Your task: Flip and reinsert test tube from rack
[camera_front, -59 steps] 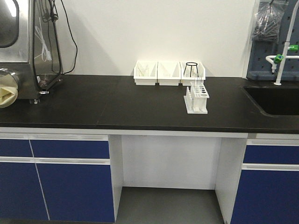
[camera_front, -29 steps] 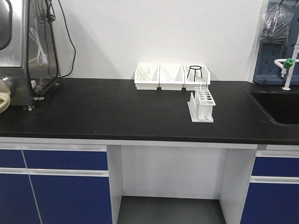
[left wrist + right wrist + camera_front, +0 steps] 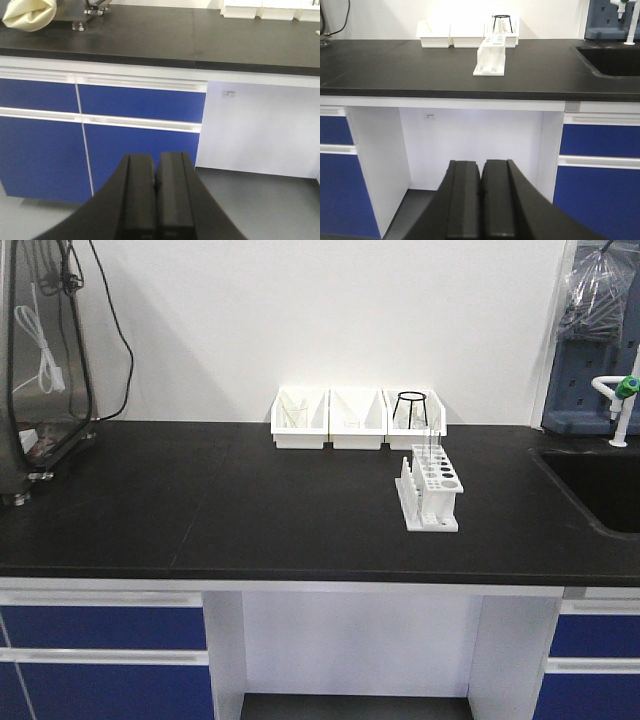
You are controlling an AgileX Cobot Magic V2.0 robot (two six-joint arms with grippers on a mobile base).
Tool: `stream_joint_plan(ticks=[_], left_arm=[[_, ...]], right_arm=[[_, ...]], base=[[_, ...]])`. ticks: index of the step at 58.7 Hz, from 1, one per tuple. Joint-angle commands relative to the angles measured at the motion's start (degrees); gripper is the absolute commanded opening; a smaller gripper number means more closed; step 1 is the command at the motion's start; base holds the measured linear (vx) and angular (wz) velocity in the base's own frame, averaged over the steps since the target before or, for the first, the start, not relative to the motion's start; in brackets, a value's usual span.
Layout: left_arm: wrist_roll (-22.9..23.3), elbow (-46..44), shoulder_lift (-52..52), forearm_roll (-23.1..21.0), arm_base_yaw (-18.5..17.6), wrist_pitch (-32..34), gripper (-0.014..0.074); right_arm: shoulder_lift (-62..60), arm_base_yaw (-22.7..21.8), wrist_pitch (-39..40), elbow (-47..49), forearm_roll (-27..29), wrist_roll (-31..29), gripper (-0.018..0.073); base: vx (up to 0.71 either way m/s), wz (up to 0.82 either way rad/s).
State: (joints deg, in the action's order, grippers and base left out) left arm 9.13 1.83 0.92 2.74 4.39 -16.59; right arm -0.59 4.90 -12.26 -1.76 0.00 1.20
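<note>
At the back end of the rack (image 3: 431, 496), a clear test tube (image 3: 432, 445) stands. Well short of the rack, left gripper (image 3: 156, 161) and right gripper (image 3: 481, 167) have fingers pressed together, empty; arriving unopened could knock the rack over.

rack (image 3: 431, 495) on counter (image 3: 250, 500), before bins (image 3: 357, 437) — sink (image 3: 600, 485) right

Tube (image 3: 432, 443) in rack (image 3: 430, 495): clear glass, faint, count unreadable. Bins (image 3: 330, 435) behind rack: black wire stand in the right one, other contents faint (pale on pale). Sink (image 3: 600, 490) right of rack, steel cabinet (image 3: 12, 390) far left of rack: both cut by picture edge.
</note>
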Motion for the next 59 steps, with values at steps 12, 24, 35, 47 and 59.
stream_joint_plan(ticks=[12,24,35,47,59], left_arm=[[-0.01,-0.01,0.60,-0.25,-0.41,5.02,-0.0006],[-0.01,-0.01,0.60,-0.25,-0.41,5.02,-0.0006],[-0.01,-0.01,0.60,-0.25,-0.41,5.02,-0.0006],[-0.01,-0.01,0.60,-0.25,-0.41,5.02,-0.0006],[-0.01,-0.01,0.60,-0.25,-0.41,5.02,-0.0006]], right_arm=[[-0.59,-0.34,4.72,-0.01,-0.72,-0.30,-0.0012],[-0.59,-0.34,4.72,-0.01,-0.72,-0.30,-0.0012],[-0.59,-0.34,4.72,-0.01,-0.72,-0.30,-0.0012],[-0.59,-0.34,4.72,-0.01,-0.72,-0.30,-0.0012],[-0.59,-0.34,4.72,-0.01,-0.72,-0.30,-0.0012]], base=[[0.30,-0.08],[0.34,-0.08],[0.38,-0.05],[0.40,-0.02],[0.39,0.00]])
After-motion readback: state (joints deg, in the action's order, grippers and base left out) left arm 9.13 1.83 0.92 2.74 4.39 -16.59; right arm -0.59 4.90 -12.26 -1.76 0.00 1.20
